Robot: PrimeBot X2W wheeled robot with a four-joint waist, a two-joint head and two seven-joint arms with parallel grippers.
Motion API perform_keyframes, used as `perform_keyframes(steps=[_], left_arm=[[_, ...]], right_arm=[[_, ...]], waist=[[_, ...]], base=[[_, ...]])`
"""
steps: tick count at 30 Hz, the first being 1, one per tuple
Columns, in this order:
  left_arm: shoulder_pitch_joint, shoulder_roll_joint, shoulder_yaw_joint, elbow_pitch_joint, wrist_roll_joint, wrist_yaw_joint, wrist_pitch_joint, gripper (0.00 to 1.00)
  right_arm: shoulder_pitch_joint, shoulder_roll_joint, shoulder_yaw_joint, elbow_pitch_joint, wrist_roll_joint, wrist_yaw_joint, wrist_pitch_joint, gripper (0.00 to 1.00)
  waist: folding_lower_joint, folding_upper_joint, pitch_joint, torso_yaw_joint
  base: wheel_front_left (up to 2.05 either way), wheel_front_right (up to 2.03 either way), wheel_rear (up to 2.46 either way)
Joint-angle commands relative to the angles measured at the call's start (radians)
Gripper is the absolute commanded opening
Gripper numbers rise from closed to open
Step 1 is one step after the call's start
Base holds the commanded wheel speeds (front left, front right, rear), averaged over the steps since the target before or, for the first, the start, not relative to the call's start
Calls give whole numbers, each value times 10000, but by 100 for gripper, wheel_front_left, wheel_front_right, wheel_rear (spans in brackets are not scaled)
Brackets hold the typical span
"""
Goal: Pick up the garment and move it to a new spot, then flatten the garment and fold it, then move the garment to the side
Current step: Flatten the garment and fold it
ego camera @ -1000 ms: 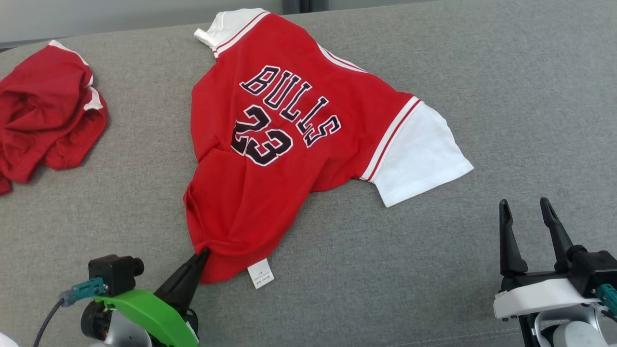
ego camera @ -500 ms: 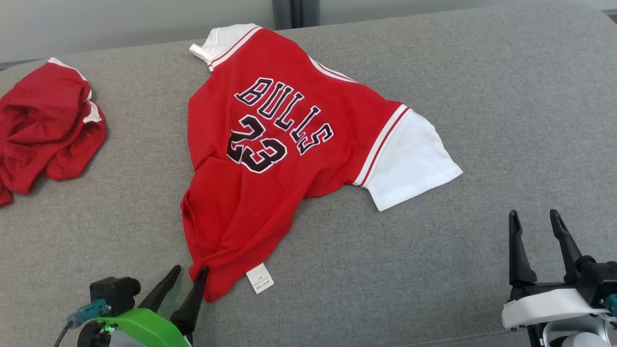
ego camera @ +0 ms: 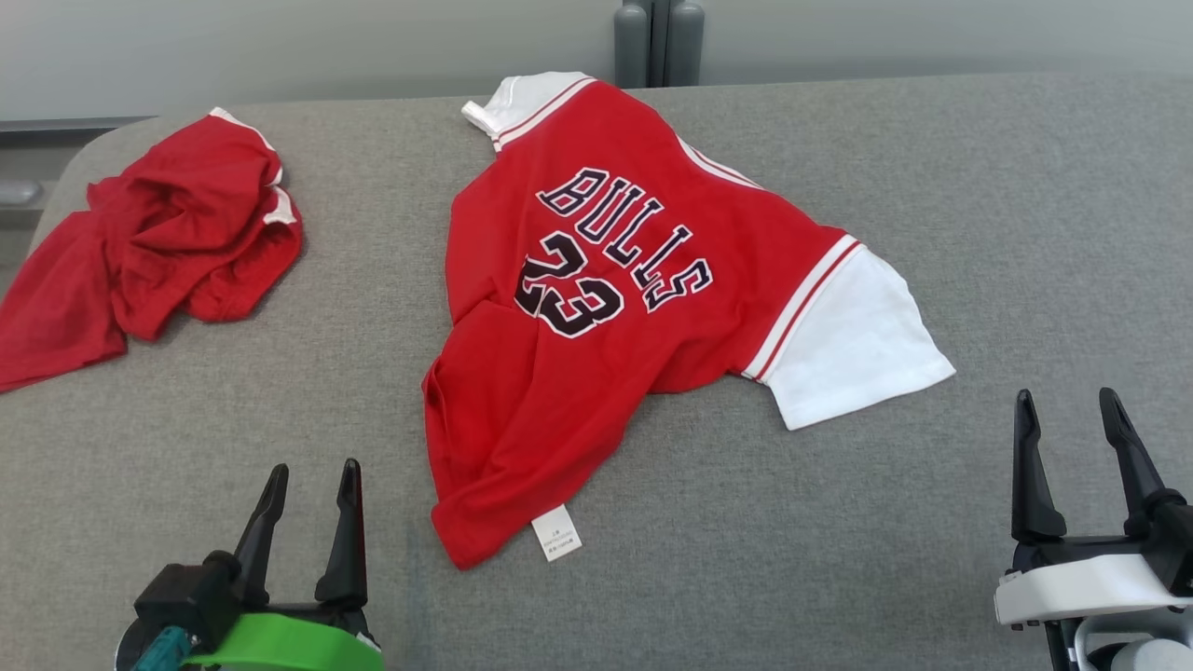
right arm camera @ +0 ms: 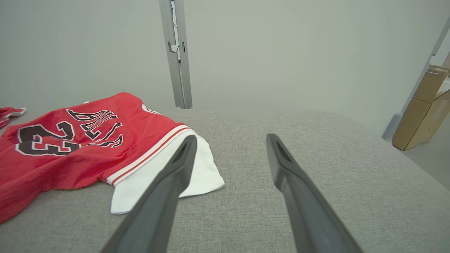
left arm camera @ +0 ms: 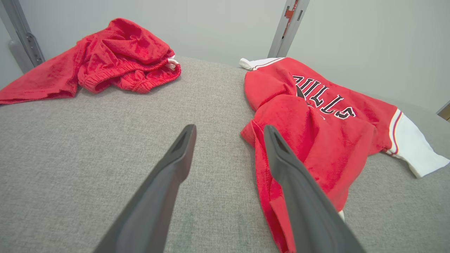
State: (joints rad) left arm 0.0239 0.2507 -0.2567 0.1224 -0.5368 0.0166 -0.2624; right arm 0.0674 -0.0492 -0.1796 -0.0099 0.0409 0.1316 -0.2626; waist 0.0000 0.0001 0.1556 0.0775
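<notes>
Head view: left claw and right claw gape empty, soft limp garment between them, so pinch its near hem.

There are two garments: one red jersey and one crumpled red garment; one white label; two end effectors: left end effector, right end effector.
</notes>
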Motion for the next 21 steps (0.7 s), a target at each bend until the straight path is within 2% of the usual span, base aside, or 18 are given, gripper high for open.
perform_keyframes(steps=[1,7,11,15,21], left_arm=[[314,-162,239,-103,501,-141,-24,100],[720,-1114,1746,-636,2297,-670,-28,100],[948,-1610,2627,-968,3104,-1046,-29,100],[1079,-1808,2856,-999,3576,-1376,-32,100],[1240,-1916,2657,-792,3781,-1478,-32,100]], right_arm=[[78,-19,-24,-82,-70,-18,-33,100],[157,-22,77,-98,-108,-18,-33,100],[221,-21,213,63,-25,-18,-33,100],[296,-21,292,375,111,-18,-33,100],[296,-19,200,825,255,-18,-33,100]], waist=[[0,-1,-313,294],[0,-1,-628,469],[0,-1,-774,486],[0,-1,-887,424],[0,-1,-984,327]], base=[[0,0,0],[0,0,0],[0,0,0],[0,0,0],[0,0,0]])
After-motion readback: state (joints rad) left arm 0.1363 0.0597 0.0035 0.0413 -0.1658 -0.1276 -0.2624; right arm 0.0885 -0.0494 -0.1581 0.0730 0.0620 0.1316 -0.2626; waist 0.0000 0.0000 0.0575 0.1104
